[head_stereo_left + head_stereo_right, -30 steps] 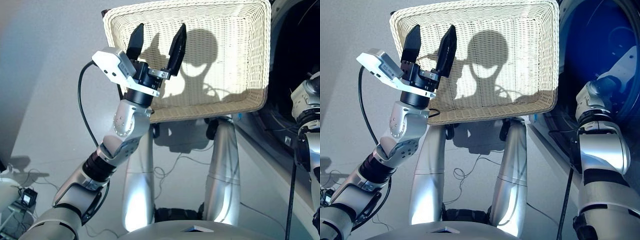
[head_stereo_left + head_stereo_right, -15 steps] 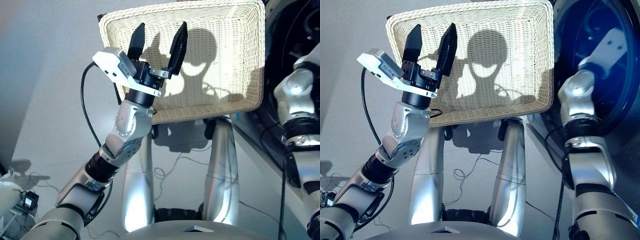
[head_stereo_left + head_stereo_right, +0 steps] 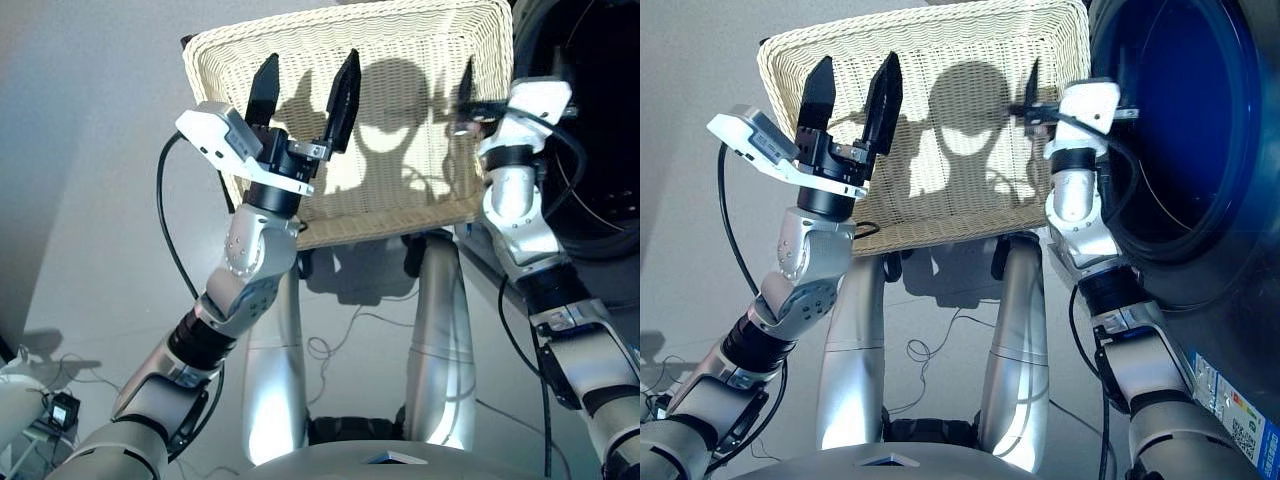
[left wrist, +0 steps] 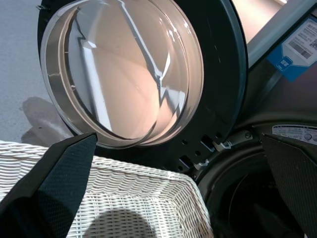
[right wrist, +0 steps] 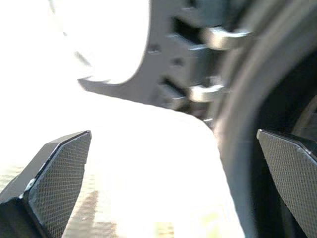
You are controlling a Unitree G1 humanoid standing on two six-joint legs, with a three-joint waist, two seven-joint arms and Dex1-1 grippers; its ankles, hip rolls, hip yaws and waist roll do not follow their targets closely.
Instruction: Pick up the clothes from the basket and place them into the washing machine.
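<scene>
Both arms are up over the basket [image 3: 400, 120], and there is not a garment to be seen on its wicker floor — only shadows. The left gripper [image 3: 303, 90] hovers above the basket's near-left part with its two black fingers spread wide and nothing between them. The right gripper [image 5: 163, 183] sits at the basket's right edge, on the side next to the washing machine [image 3: 1200, 150]; its wrist view shows the fingers set wide apart and empty too. So where are the clothes? Not in any view: the drum is a dark hole beside the basket in the left wrist view, and I cannot tell what lies inside it. The glass door [image 4: 124, 74] stands swung open beyond the basket's far rim. The risks, as I judge them: the right arm is close to the porthole rim and the basket's corner, so a careless swing could knock the basket or clip the machine — and a reach into an apparently bare basket would close on nothing.
</scene>
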